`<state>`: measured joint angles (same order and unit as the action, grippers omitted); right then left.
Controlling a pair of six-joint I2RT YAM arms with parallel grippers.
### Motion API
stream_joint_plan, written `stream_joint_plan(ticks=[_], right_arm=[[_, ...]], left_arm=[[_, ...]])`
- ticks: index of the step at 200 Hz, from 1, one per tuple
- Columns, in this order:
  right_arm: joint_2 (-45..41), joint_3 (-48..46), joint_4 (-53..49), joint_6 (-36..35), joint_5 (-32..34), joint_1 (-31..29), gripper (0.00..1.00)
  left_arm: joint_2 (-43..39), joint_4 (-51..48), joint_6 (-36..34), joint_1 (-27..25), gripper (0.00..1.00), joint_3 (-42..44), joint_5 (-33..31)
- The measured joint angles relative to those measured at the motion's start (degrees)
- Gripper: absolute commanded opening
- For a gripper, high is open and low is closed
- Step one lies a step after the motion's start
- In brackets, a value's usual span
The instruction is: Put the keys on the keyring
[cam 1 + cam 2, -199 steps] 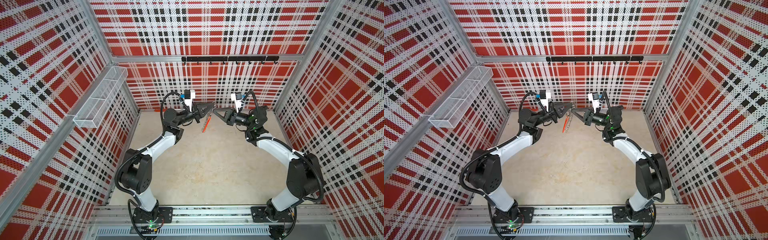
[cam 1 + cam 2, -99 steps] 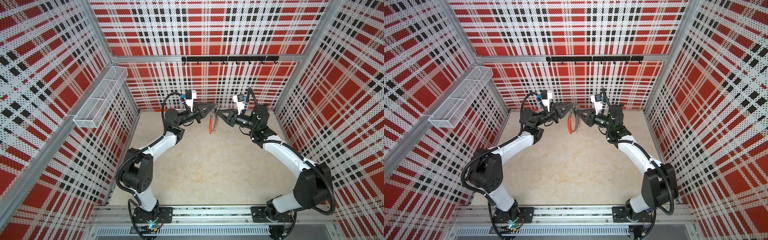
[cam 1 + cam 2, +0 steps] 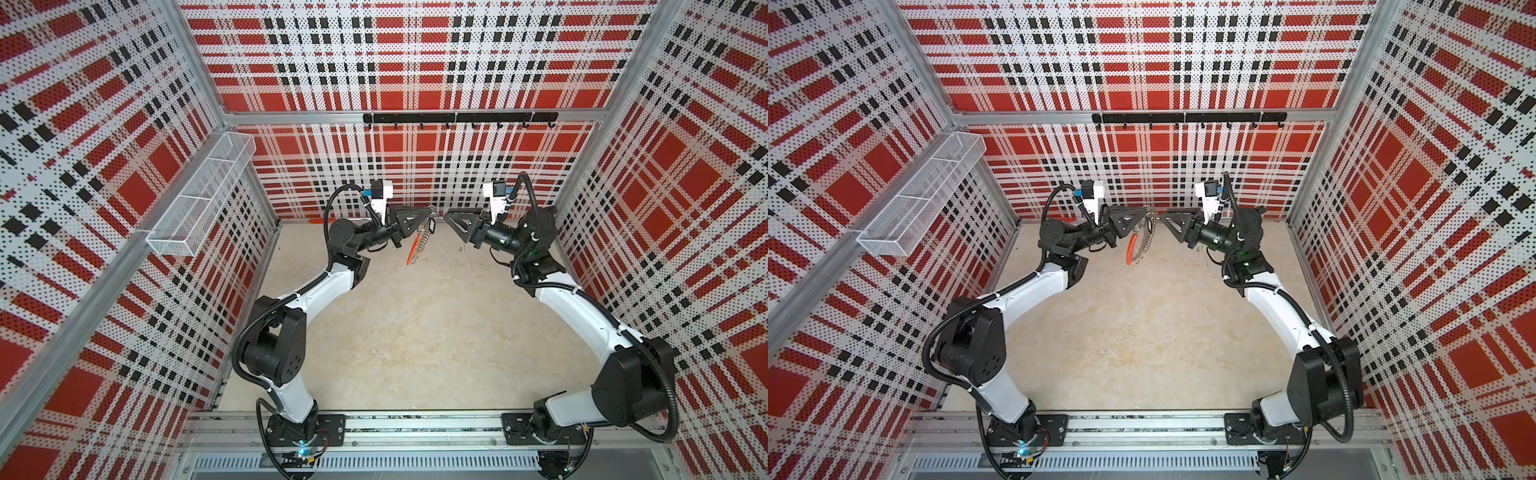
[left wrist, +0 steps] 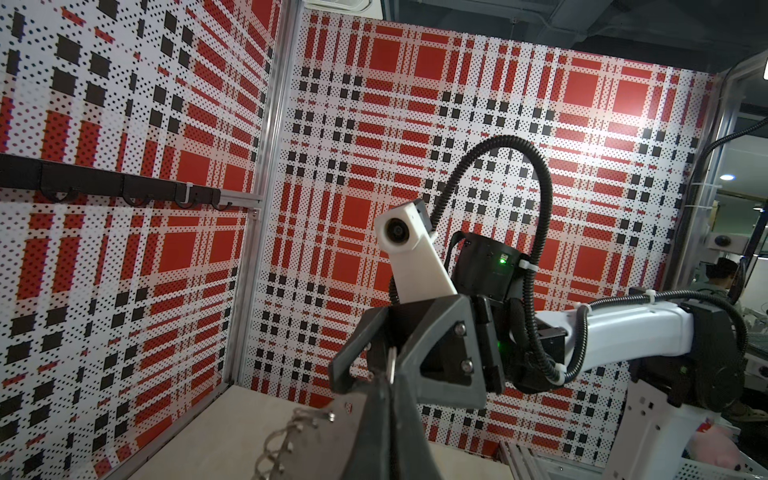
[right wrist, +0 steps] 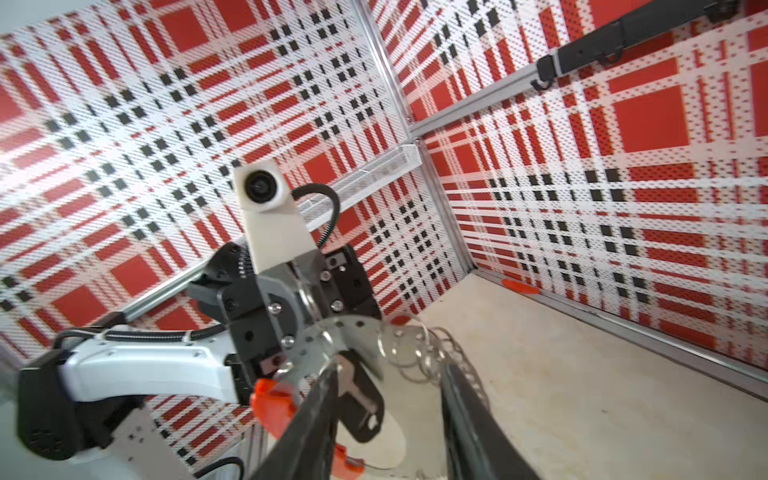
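The keyring hangs in the air at the back of the cell. It is a thin metal hoop with a red-orange segment and several silver split rings. My left gripper is shut on the top of the hoop. The keys, a silver key on a black tag, dangle from the hoop just under the left fingertips. My right gripper faces it from the right, open, a short gap away and holding nothing. In the left wrist view my left gripper shows shut fingers, with the split rings beside them.
A black hook rail runs along the back wall. A white wire basket is fixed to the left wall. A lone red-orange strip lies on the floor against the back wall. The beige floor lies below both arms.
My right gripper has opened and drawn back to the right, away from the hoop. The keyring has swung under the left gripper, which stays shut on it.
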<state>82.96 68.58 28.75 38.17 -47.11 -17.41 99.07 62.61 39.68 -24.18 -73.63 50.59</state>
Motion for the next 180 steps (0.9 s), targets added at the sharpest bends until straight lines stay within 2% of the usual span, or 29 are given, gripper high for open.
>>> stream_joint_plan(ticks=[15, 64, 76, 91, 107, 140, 180], right_arm=[[0.57, 0.00, 2.58, 1.40, -0.79, -0.59, 0.45], [3.19, 0.00, 7.10, 4.66, -2.21, -2.45, 0.35], [3.61, 0.00, 7.87, 5.25, -2.56, -2.62, 0.30], [3.96, 0.00, 8.98, 5.88, -2.93, -2.80, 0.18], [4.26, 0.00, 10.23, 7.04, -3.30, -2.86, 0.11], [4.52, 0.00, 12.11, 9.31, -3.76, -2.75, 0.07], [7.80, 2.91, 14.60, 14.49, -8.61, -2.84, 0.05]], left_arm=[[0.00, 0.02, 0.13, -0.02, 0.00, 0.00, 0.00], [0.11, 0.46, 0.72, -0.02, 0.00, 0.00, 0.11], [0.13, 0.76, 0.92, -0.02, 0.00, 0.00, 0.13], [0.13, 1.16, 1.05, -0.02, 0.00, 0.00, 0.13], [0.15, 1.49, 1.22, -0.02, 0.00, 0.00, 0.13], [0.44, 3.28, 1.53, -0.02, 0.00, 0.00, 0.04], [0.48, 7.65, 1.66, 0.11, 0.00, 0.87, 0.17]])
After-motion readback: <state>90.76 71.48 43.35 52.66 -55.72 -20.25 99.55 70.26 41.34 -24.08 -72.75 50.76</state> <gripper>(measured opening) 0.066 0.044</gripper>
